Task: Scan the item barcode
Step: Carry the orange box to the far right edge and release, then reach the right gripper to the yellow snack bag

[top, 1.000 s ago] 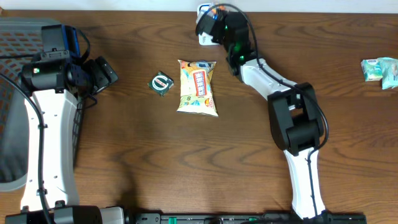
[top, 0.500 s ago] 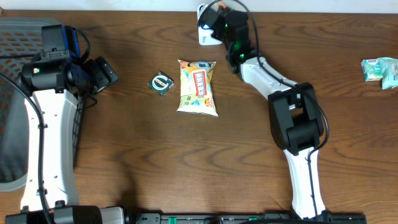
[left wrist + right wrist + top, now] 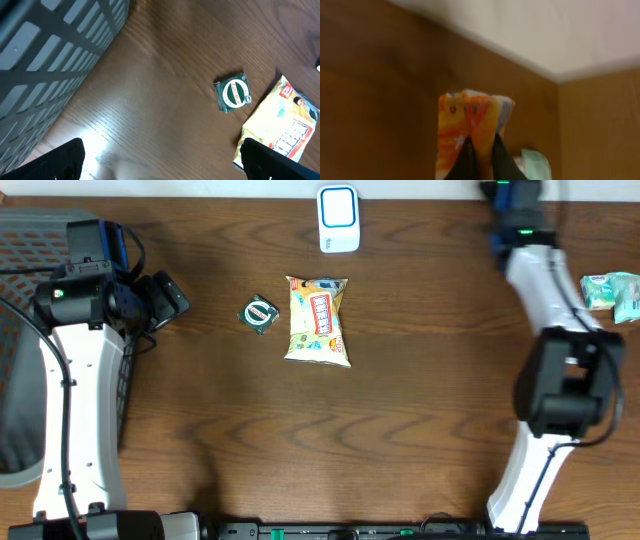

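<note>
The white barcode scanner (image 3: 338, 218) stands at the table's back edge, uncovered. In the right wrist view my right gripper (image 3: 482, 161) is shut on the fold of an orange packet (image 3: 470, 122), which sticks up between the dark fingers. Overhead, the right gripper (image 3: 506, 192) is at the back edge, well right of the scanner, and the packet is hidden there. A yellow snack bag (image 3: 318, 320) (image 3: 282, 127) and a small green round-labelled item (image 3: 260, 313) (image 3: 232, 93) lie mid-table. My left gripper (image 3: 166, 295) (image 3: 167, 165) is open over bare wood to the left of them.
A grey mesh basket (image 3: 20, 250) (image 3: 50, 50) stands at the far left beside the left arm. Mint-green packets (image 3: 612, 290) (image 3: 535, 162) lie near the right edge, close under the right gripper. The table's back edge meets a pale wall.
The right arm has swung from over the scanner to the right along the back edge, uncovering the scanner. The left arm has not moved.
</note>
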### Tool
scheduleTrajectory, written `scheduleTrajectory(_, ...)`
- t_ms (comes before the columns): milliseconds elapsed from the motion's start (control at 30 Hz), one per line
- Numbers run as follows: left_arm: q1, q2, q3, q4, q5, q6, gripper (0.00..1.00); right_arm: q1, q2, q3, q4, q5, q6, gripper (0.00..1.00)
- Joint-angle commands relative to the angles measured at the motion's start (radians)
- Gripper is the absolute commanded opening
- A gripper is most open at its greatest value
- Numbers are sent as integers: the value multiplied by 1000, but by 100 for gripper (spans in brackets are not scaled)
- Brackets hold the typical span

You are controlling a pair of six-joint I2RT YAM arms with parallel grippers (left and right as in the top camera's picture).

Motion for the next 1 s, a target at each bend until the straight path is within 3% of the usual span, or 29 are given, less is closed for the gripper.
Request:
scheduleTrajectory(0,2,0,7,-3,-6,-9,98,-97,-25,5,-128,57,55,4)
scheduleTrajectory(33,2,0,7,-3,-6,-9,98,-124,-25,5,-161,58,76,10)
scheduleTrajectory(67,2,0,7,-3,-6,-9,98,-145,-25,5,-186,58,87,24)
scheduleTrajectory(133,2,0,7,-3,-6,-9,98,-183,-25,5,-220,57,121,61)
scheduleTrajectory(200,2,0,7,-3,-6,-9,98,-215,-25,5,-242,43,161,80)
scheduleTrajectory(300,2,0,7,-3,-6,-9,98,-243,-25,5,-282,-52,172,97)
scheduleTrajectory(467,2,0,7,-3,-6,-9,97,-243,-25,5,-344,-399,172,99)
scheduleTrajectory(533,2,0,7,-3,-6,-9,98,-230,-25,5,-370,-743,209,99)
scheduleTrajectory(700,2,0,7,-3,-6,-9,98,-193,-25,5,-397,-1302,367,99)
scheduleTrajectory(800,2,0,7,-3,-6,-9,98,-146,-24,3,-417,-1390,413,99)
scheduleTrajectory(967,2,0,7,-3,-6,-9,98,-35,-21,-2,-515,-1378,414,99)
